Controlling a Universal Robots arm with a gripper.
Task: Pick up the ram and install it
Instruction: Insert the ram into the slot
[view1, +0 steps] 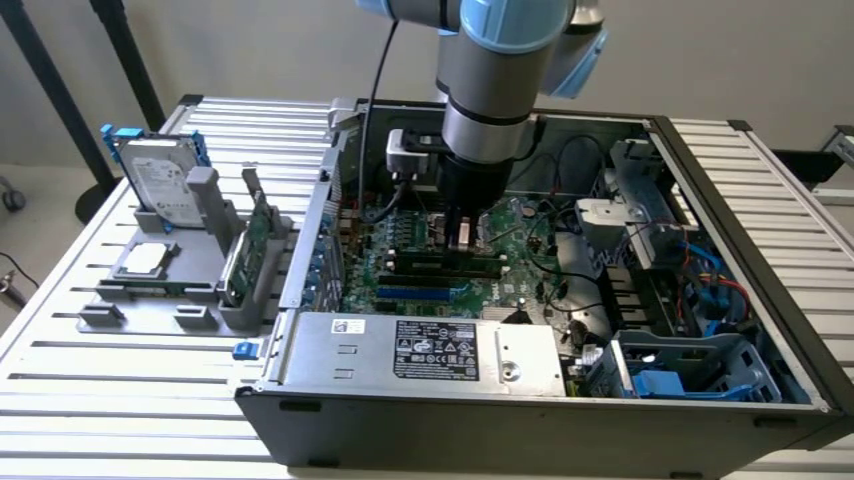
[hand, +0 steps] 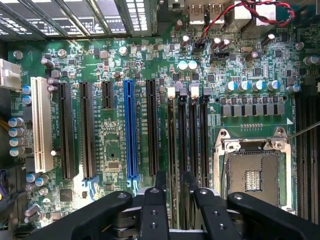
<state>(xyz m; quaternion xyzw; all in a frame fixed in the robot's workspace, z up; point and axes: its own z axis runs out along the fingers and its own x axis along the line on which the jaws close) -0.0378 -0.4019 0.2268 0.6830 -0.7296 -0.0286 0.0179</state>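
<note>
The ram (view1: 435, 264), a thin green stick with black chips, lies along a memory slot on the motherboard inside the open computer case (view1: 747, 250). From the wrist view the ram (hand: 173, 135) shows edge-on in the slot with a white clip at its far end. My gripper (view1: 461, 238) hangs straight above it on the arm. Its two black fingers (hand: 153, 205) stand a little apart on either side of the ram's middle, and the gripper (hand: 174, 182) looks open with small gaps to the stick.
Neighbouring black memory slots (hand: 200, 135), the CPU socket (hand: 255, 175) and a blue expansion slot (hand: 130, 130) lie close by. At the exterior view's left, a grey fixture (view1: 174, 300) holds a hard drive in a blue frame (view1: 163, 180) and a broader green card (view1: 251, 245). Cables (view1: 694, 270) crowd the case's right.
</note>
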